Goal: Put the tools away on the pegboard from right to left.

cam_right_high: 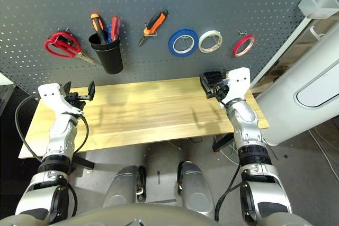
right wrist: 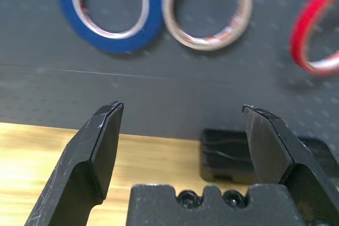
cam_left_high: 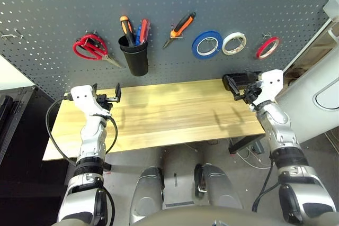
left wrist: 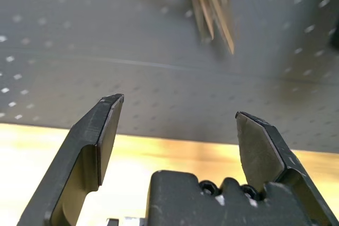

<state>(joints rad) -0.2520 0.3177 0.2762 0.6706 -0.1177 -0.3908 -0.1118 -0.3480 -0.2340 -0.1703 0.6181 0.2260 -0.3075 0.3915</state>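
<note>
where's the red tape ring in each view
Left eye: red tape ring hangs on the pegboard, far right, beside the white roll.
Right eye: same spot, right of the white roll.
Left wrist: not in it.
Right wrist: at the right edge.
Shared landmark: the white roll.

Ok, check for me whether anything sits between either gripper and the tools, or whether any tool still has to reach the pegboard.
Nothing visible blocks anything. All four tools already hang on the pegboard: red tape ring, pliers, screwdriver in the black cup, red-handled scissors. Left gripper and right gripper hover open and empty over the table.
</note>
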